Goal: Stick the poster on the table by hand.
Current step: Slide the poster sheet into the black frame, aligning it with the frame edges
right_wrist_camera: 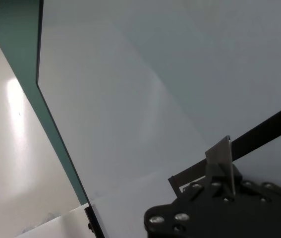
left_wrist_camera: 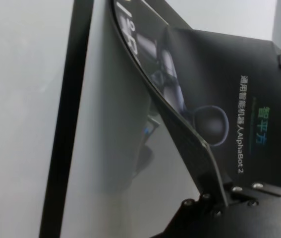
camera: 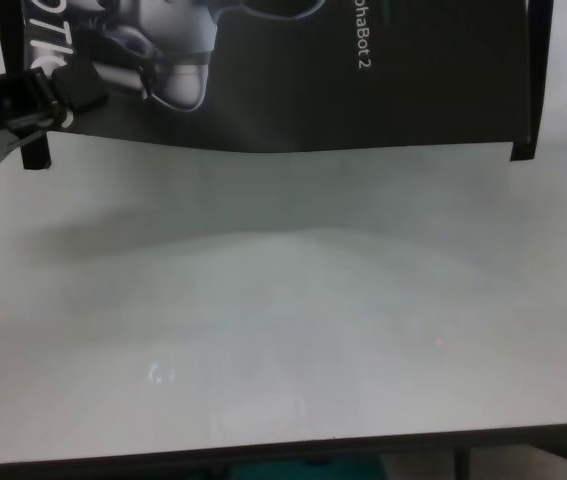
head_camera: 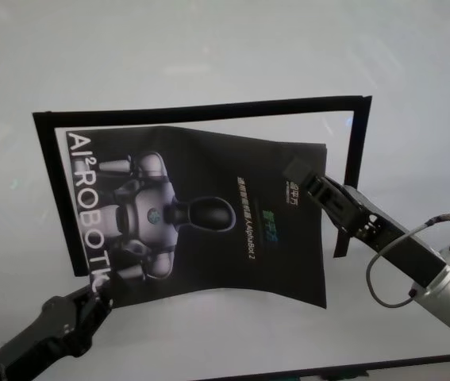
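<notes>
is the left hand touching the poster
Touching. The left wrist view shows the left hand clamped on the poster edge; the head view agrees.

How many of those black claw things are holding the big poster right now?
2. The left gripper pinches the poster's near left corner; the right gripper pinches its far right corner. The sheet sags between them above the table.

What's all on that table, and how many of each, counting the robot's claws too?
Poster: 1
Black tape strips: 3, along the left, far and right sides of the poster's spot
Tools: 2, the left tool on the poster's near left corner, the right tool on its far right corner
Table: 1
Total: 7
</notes>
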